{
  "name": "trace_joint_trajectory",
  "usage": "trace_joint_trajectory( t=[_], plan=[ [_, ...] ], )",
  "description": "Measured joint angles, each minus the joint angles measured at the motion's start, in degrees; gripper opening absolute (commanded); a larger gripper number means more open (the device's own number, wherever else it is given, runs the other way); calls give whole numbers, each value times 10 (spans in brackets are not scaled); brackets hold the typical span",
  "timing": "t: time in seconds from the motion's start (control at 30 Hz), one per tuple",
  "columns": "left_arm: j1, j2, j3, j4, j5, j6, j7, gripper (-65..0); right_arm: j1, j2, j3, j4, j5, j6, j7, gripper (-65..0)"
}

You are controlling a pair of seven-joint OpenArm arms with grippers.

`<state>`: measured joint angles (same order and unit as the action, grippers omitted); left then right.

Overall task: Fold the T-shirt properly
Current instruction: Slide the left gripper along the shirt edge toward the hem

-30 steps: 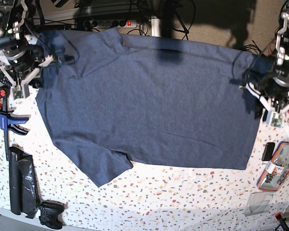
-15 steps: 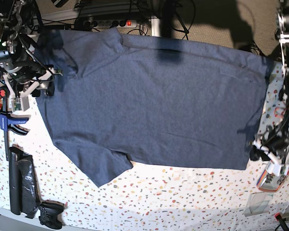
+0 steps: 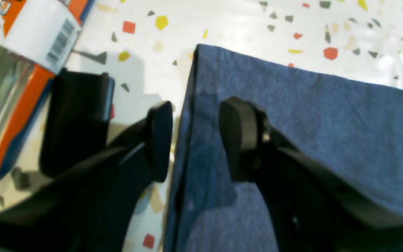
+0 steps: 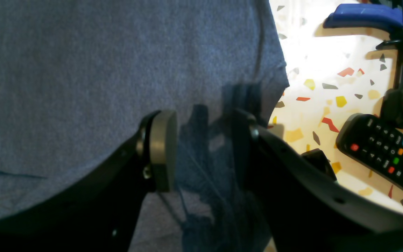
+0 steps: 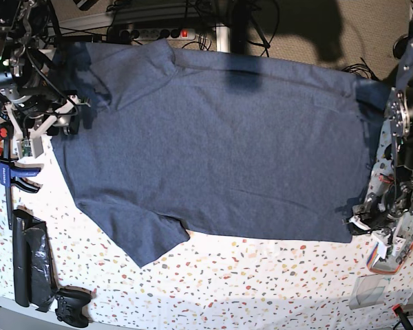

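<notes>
T-shirt (image 5: 220, 151) first, base view: it's spread out over the speckled table (image 5: 261, 282), dark navy and pretty flat, with a flap folded over near the top on your right arm's side and one piece sticking out at the bottom on that same side. Your right gripper (image 5: 67, 127) is over the shirt's upper edge area on that side, and your left gripper (image 5: 358, 230) is down by the bottom corner on the other side. Near your right arm there's a blue and black clamp (image 5: 15, 173) on the table, with a black pouch-like thing (image 5: 32, 258) below it. Left wrist view: you've got the left gripper's fingers partly open, nothing between them but air — the shirt's side edge runs beneath, corner just past the tips. A black case (image 3: 77, 122) sits beside the shirt, next to a clear pack with orange edging (image 3: 16, 87). Right wrist view: the right gripper is partly open too, empty, with shirt fabric under both fingers — and you can see a black remote (image 4: 383, 150) with coloured buttons off to the side, near the clamp.
</notes>
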<state>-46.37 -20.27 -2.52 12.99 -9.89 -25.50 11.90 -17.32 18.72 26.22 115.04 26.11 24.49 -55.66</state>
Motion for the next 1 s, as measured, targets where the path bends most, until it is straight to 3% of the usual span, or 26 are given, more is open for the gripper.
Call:
trace_joint_trajectory(
  t=[0.1, 0.2, 0.33, 0.9, 1.0],
  plan=[
    [-1, 6, 0, -19, 29, 5, -45, -401, 0, 0, 0, 0, 0, 0, -4, -392],
    [-2, 11, 0, -19, 56, 33, -60, -401, 0, 0, 0, 0, 0, 0, -4, -392],
    [-1, 17, 0, -19, 66, 45, -58, -401, 0, 0, 0, 0, 7, 0, -9, -392],
    [3, 20, 0, -30, 90, 45, -36, -401, 0, 0, 0, 0, 11, 2, -30, -392],
    [9, 21, 0, -30, 96, 82, -49, -401, 0, 0, 0, 0, 11, 2, -30, -392]
  ],
)
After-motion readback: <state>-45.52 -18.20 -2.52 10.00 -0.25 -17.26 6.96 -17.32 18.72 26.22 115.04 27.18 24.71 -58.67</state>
